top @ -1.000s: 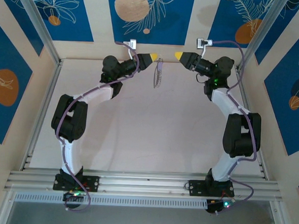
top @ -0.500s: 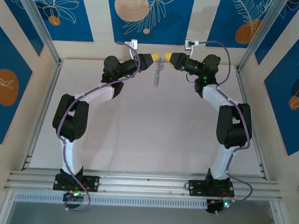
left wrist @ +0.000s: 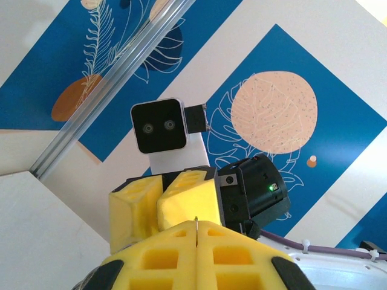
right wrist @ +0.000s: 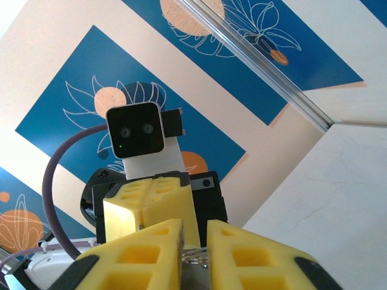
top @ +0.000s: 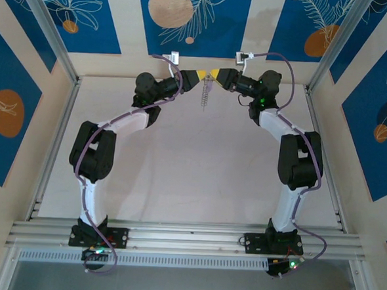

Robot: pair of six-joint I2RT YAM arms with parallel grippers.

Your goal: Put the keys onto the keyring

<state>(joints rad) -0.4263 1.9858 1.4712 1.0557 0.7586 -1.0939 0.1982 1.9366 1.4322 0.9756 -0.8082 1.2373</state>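
My left claw (top: 199, 75) is clamped tight on the keyring (top: 204, 94), which hangs between the two claw tips above the far edge of the desk (top: 179, 170). My right claw (top: 215, 73) shows a narrow gap with silvery metal (right wrist: 195, 258) inside; I cannot tell whether it grips.

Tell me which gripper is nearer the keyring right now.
Left. The left gripper is shut on the keyring at its top; the right gripper faces it from the other side, close beside that top.
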